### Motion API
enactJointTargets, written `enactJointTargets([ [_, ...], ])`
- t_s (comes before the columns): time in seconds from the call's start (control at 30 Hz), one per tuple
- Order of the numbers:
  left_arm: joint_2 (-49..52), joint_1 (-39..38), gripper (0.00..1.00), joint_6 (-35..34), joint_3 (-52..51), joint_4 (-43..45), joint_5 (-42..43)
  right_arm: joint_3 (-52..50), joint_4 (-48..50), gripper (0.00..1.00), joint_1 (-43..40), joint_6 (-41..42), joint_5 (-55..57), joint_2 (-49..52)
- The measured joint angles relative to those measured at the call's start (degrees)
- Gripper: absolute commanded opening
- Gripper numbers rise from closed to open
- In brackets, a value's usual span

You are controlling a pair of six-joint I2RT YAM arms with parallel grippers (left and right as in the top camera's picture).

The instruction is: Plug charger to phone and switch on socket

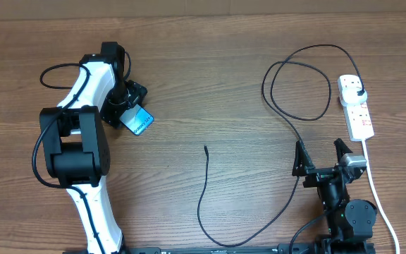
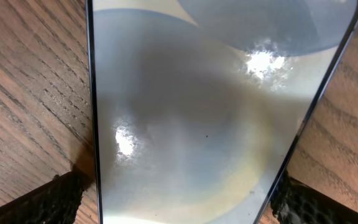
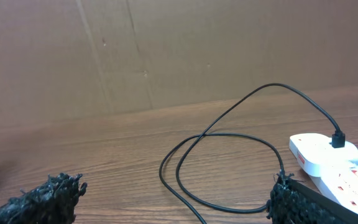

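Straddling the slim teal-screened smartphone (image 2: 191,124) on the wooden tabletop (image 1: 210,85) with the left claw (image 1: 129,107) spread wide, nothing clamped; right claw (image 1: 321,152) likewise wide, empty. Probably slick and fragile: pinch its long edges. Limp thin black charger cable (image 1: 205,148) mid-tabletop: grip just behind the tip.

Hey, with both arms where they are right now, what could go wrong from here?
1. The left gripper straddles the phone with open jaws. The slim phone lies on the table, so closing may skid it rather than grip it.
2. The charger cable runs close past the open right gripper. A move there may snag it and drag the connector tip off.
3. A tug could also unseat its plug from the socket.
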Motion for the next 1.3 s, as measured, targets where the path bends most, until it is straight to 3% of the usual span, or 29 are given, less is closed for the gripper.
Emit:
enactJointTargets([
  [1.17,0.04,2.89,1.00,0.02,-0.02,2.56,0.83,0.00,-0.02,1.00,0.00,0.02,-0.02,0.00],
  [1.3,0.04,2.91,0.92,0.04,-0.02,2.54,0.79,0.00,0.00,1.00,0.00,0.00,0.00,0.00],
])
